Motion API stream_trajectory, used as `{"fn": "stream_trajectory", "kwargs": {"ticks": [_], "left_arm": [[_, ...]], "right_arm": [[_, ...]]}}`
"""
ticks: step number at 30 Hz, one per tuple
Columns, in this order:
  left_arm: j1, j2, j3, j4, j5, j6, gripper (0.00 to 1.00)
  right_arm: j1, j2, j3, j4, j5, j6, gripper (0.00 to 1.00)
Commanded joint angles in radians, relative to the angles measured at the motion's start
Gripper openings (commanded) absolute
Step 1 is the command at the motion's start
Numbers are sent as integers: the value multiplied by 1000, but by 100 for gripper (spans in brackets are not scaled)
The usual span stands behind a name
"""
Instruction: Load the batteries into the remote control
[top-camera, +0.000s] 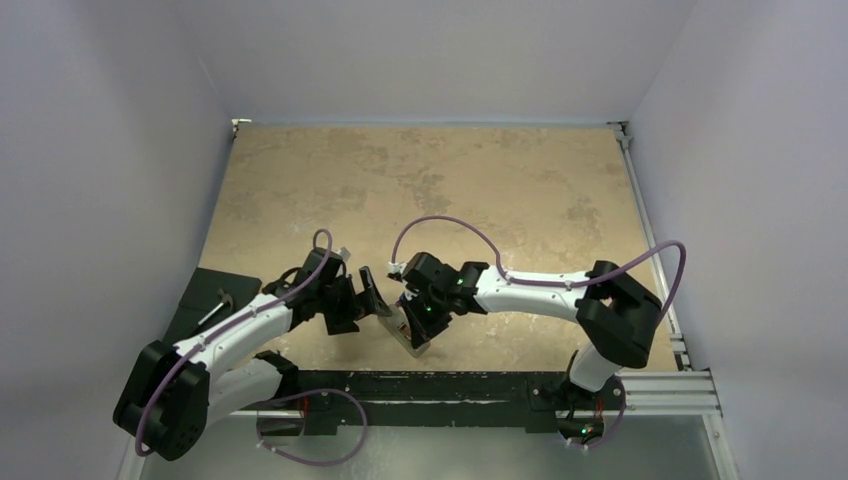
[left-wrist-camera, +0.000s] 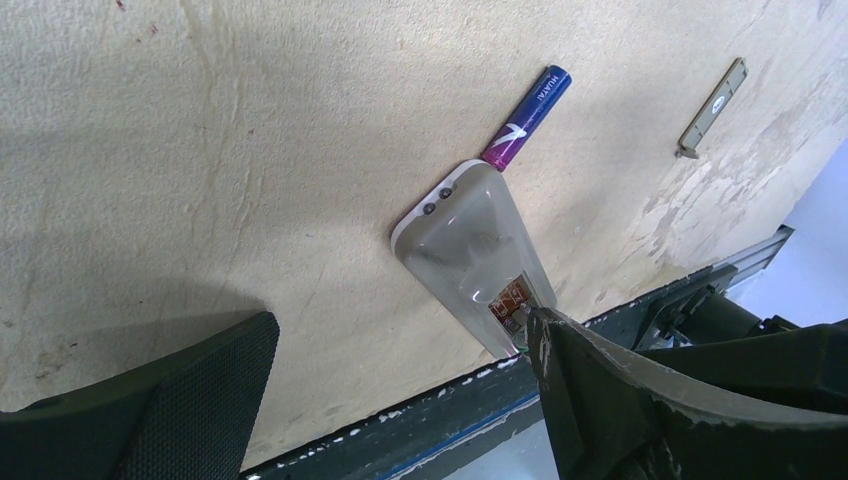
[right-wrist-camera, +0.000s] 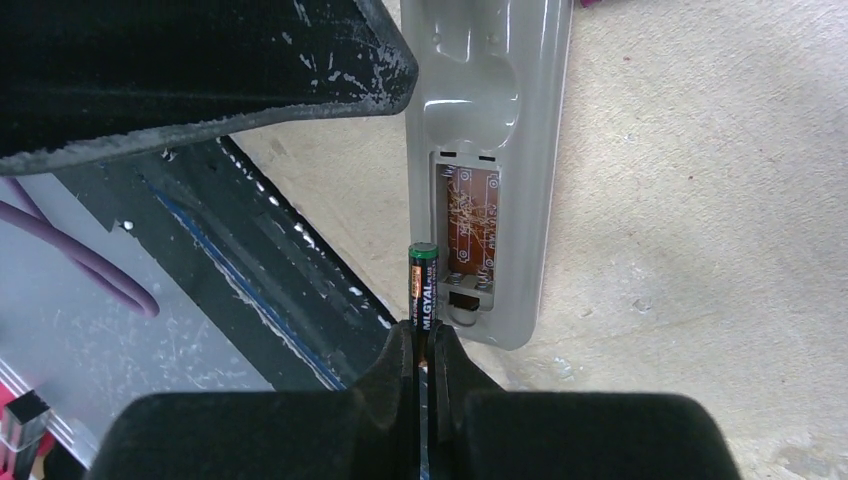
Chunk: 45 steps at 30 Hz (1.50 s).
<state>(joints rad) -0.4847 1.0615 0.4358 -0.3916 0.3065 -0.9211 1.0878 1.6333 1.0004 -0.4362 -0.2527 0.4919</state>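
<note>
Battery tight in down-tilted right tool at remote control; left tool agape.

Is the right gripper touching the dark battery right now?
Touching. The right wrist view shows the right gripper shut on the dark battery, whose lower end is pinched between its jaws.
</note>
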Motion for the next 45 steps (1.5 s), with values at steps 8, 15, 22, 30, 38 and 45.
{"fn": "stream_trajectory", "kwargs": {"ticks": [8, 15, 22, 30, 38, 45], "left_arm": [[1, -29, 18, -5, 7, 28, 95], [1, -28, 17, 0, 12, 28, 95], [1, -19, 15, 8, 17, 29, 95], [2, -9, 14, 22, 22, 30, 95], [1, 6, 12, 34, 28, 35, 95], [1, 14, 9, 42, 33, 37, 95]], "right_arm": [[7, 25, 66, -23, 35, 17, 6], [7, 42, 78, -33, 50, 14, 7], [7, 56, 83, -33, 54, 12, 10], [8, 69, 89, -36, 67, 11, 14], [7, 82, 107, -45, 67, 8, 20], [10, 94, 120, -57, 63, -5, 23]]}}
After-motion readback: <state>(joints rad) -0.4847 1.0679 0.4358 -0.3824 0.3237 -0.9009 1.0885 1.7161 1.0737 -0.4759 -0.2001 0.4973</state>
